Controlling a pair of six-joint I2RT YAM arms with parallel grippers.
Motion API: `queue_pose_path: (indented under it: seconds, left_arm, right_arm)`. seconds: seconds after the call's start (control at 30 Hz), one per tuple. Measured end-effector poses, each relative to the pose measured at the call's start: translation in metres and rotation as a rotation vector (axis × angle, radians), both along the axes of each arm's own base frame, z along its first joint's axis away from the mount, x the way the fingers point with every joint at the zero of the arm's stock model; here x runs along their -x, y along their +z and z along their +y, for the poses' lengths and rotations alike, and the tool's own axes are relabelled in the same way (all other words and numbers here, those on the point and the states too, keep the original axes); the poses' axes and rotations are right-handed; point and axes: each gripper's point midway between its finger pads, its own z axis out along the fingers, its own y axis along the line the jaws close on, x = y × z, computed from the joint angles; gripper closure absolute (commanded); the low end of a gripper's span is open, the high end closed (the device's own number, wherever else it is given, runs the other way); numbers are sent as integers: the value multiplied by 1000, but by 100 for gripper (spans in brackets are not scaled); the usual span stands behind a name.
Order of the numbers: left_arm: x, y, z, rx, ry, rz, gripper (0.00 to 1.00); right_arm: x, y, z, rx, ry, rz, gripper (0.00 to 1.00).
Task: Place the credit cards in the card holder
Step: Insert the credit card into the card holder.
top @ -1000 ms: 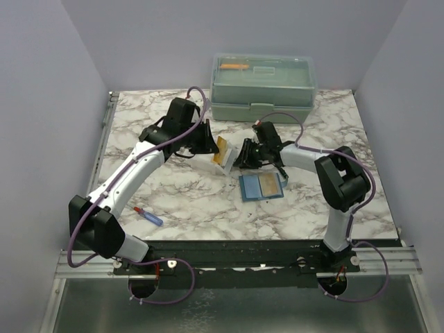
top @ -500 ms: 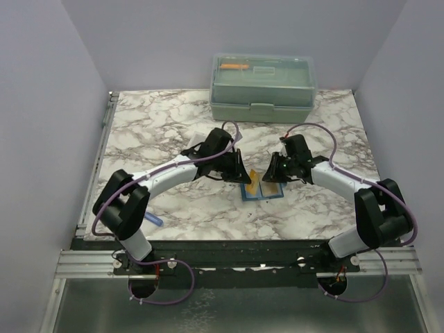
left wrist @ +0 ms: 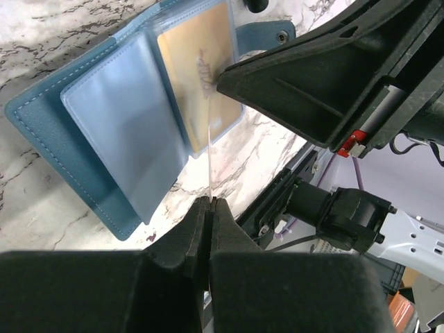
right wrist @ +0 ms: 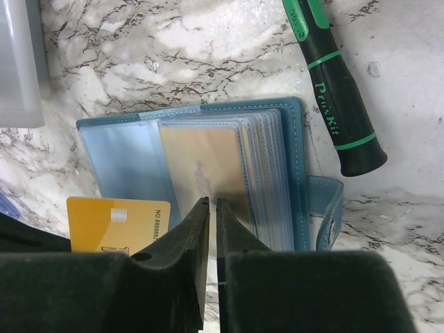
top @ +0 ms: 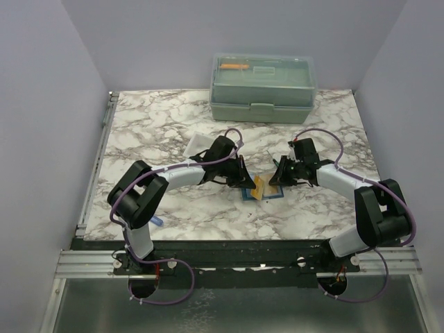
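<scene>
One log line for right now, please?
left gripper: holds yellow card | right gripper: pinches card holder | yellow card: not inserted

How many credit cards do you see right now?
2. One yellow-orange plastic card is pinched in the left hand by the blue folding card holder; one tan card sits in a clear sleeve inside it. More may hide behind other sleeves.

- Left gripper (top: 244,179), clamping a yellow credit card (right wrist: 118,222), and right gripper (top: 277,177) crowd the open card holder (right wrist: 118,159) from both sides
- Screwdriver (right wrist: 333,90) lies just beside it, white tray (right wrist: 17,62) near one corner; bare table (top: 208,215) on its near side
</scene>
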Motion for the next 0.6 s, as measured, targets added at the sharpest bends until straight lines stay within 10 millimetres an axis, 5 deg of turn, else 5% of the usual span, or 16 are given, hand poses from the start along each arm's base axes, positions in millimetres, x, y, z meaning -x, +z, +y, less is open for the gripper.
queue_pose_path:
  seconds: [0.6]
  left_arm:
    - [5, -16, 8, -22, 45, 55, 100]
  right_arm:
    - [-1, 0, 1, -7, 3, -6, 88]
